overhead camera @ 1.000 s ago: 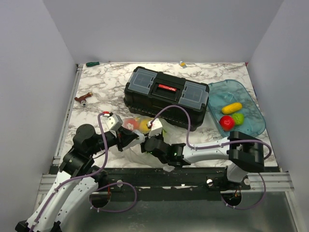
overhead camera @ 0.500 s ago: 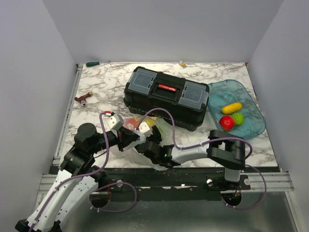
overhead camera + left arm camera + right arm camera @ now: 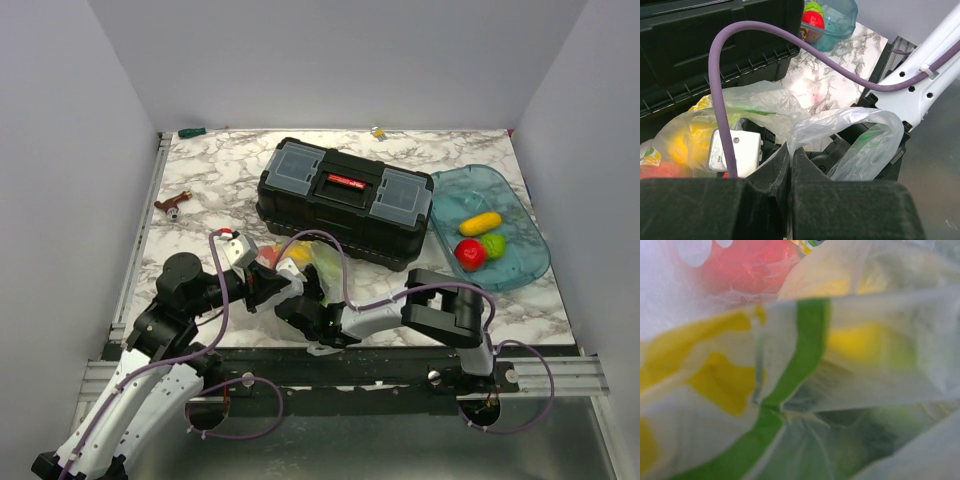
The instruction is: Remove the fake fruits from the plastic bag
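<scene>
Partly done: three fake fruits (image 3: 470,254) are lying in the blue tray (image 3: 520,272) right of the black toolbox (image 3: 345,200), others are sitting bagged just before it, the left gripper (image 3: 790,162) is clamping shut on the plastic bag (image 3: 850,130), and the right gripper (image 3: 297,283), pressing into the film, is wide open.

From above and behind, one camera overlooks my table (image 3: 200,190); both wrist cameras press close on the plastic bag (image 3: 850,125).

Your left arm (image 3: 135,392) and right arm (image 3: 378,318) have white links, black joints and looping purple cables (image 3: 720,70); your left claw (image 3: 790,156) is black.
</scene>
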Robot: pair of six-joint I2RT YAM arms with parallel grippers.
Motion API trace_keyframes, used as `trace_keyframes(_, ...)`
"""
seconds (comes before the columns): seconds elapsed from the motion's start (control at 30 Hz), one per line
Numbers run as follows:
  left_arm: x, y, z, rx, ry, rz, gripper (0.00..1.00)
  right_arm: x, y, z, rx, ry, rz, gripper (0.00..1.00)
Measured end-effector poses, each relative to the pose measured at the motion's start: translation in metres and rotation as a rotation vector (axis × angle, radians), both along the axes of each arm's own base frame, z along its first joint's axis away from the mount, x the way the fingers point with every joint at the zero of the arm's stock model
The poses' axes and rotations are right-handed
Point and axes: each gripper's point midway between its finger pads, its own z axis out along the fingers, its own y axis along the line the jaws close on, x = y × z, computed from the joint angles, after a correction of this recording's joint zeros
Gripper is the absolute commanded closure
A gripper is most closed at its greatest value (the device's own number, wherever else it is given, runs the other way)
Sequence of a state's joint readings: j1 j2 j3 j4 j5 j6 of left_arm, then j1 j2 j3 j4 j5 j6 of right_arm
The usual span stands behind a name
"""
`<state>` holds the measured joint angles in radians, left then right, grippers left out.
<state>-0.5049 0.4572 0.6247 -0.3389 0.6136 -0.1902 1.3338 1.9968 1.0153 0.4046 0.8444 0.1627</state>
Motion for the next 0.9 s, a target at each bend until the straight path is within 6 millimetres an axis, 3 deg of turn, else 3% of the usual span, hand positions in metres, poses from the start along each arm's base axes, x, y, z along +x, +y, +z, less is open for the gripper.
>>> trace_keyframes(0.1,0.0,0.0,0.0,0.0,0.0,0.0,1.0,0.002,-0.002,-0.004,-0.008,0.003,-0.006,0.25)
trace_keyframes(0.5,0.001,0.0,-0.001,0.003,0.005,0.0,1.0,-0.002,0.01,0.002,0.027,0.038,0.047,0.66)
trace_keyframes(0.9,0.009,0.005,0.0,0.007,-0.008,0.062,1.0,-0.022,0.004,0.078,0.268,0.102,0.112,0.86)
